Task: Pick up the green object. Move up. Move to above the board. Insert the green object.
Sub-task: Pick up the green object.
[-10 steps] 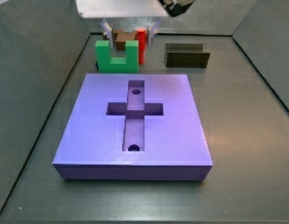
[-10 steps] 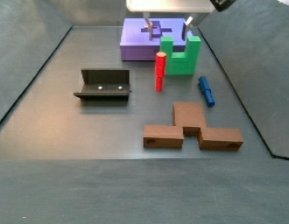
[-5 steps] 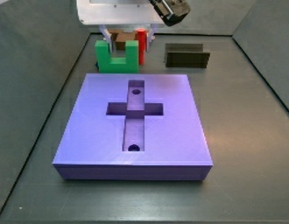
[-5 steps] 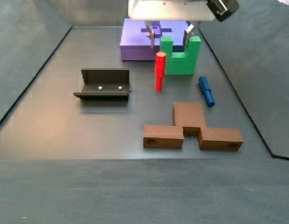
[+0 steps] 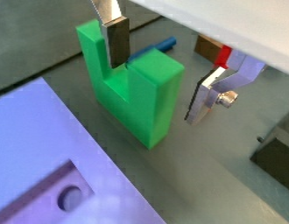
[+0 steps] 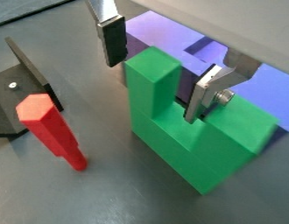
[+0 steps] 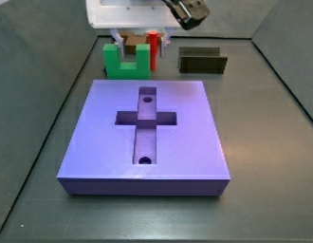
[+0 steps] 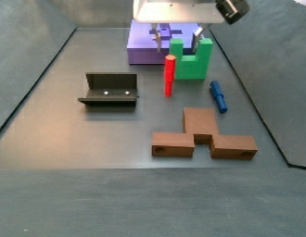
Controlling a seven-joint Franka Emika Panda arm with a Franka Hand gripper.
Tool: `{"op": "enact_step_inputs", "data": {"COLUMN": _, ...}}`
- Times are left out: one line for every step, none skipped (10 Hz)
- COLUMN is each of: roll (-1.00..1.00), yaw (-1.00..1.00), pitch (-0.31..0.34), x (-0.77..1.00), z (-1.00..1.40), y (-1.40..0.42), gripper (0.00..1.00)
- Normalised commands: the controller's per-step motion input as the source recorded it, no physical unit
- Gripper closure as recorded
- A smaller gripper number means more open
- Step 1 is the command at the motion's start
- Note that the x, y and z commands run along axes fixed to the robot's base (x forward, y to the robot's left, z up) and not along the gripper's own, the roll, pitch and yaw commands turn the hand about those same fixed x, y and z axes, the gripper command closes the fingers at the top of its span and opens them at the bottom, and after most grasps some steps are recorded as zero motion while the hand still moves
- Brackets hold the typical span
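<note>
Beside the board (image 7: 148,133), the green object (image 6: 192,127) stands prongs-up under the open, empty tool (image 6: 158,68).

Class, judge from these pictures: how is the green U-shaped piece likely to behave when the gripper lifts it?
The green object looks like a solid, blocky piece, so probably stiff, not floppy. Its flat faces should suit the gripper, whose flat fingers stand open around one prong. It stands on a thick base, so tipping seems unlikely. Smooth sides could slip a little.
</note>
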Motion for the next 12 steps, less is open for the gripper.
{"op": "enact_step_inputs", "data": {"roll": 0.07, "yaw": -0.02, "pitch": 0.060, "x": 0.16, "z": -0.17, "y": 0.00, "gripper": 0.00}}
{"op": "enact_step_inputs", "data": {"roll": 0.07, "yaw": 0.00, "pitch": 0.010, "x": 0.05, "z": -0.15, "y": 0.00, "gripper": 0.00}}
{"op": "enact_step_inputs", "data": {"roll": 0.05, "yaw": 0.00, "pitch": 0.001, "x": 0.04, "z": -0.10, "y": 0.00, "gripper": 0.00}}
{"op": "enact_step_inputs", "data": {"roll": 0.05, "yaw": 0.00, "pitch": 0.000, "x": 0.00, "z": -0.16, "y": 0.00, "gripper": 0.00}}
{"op": "enact_step_inputs", "data": {"roll": 0.00, "yaw": 0.00, "pitch": -0.006, "x": 0.00, "z": -0.13, "y": 0.00, "gripper": 0.00}}
{"op": "enact_step_inputs", "data": {"roll": 0.02, "yaw": 0.00, "pitch": 0.000, "x": 0.07, "z": -0.08, "y": -0.04, "gripper": 0.00}}
{"op": "enact_step_inputs", "data": {"roll": 0.03, "yaw": 0.00, "pitch": 0.000, "x": 0.02, "z": -0.09, "y": 0.00, "gripper": 0.00}}
{"op": "enact_step_inputs", "data": {"roll": 0.06, "yaw": 0.00, "pitch": 0.010, "x": 0.07, "z": -0.03, "y": -0.01, "gripper": 0.00}}
{"op": "enact_step_inputs", "data": {"roll": 0.07, "yaw": 0.00, "pitch": 0.004, "x": 0.00, "z": -0.07, "y": 0.00, "gripper": 0.00}}
{"op": "enact_step_inputs", "data": {"roll": 0.06, "yaw": -0.06, "pitch": 0.000, "x": 0.00, "z": -0.10, "y": 0.00, "gripper": 0.00}}
{"op": "enact_step_inputs", "data": {"roll": 0.05, "yaw": -0.08, "pitch": 0.007, "x": 0.00, "z": -0.09, "y": 0.00, "gripper": 0.00}}
{"op": "enact_step_inputs", "data": {"roll": 0.06, "yaw": -0.09, "pitch": 0.019, "x": 0.04, "z": -0.09, "y": 0.00, "gripper": 0.00}}
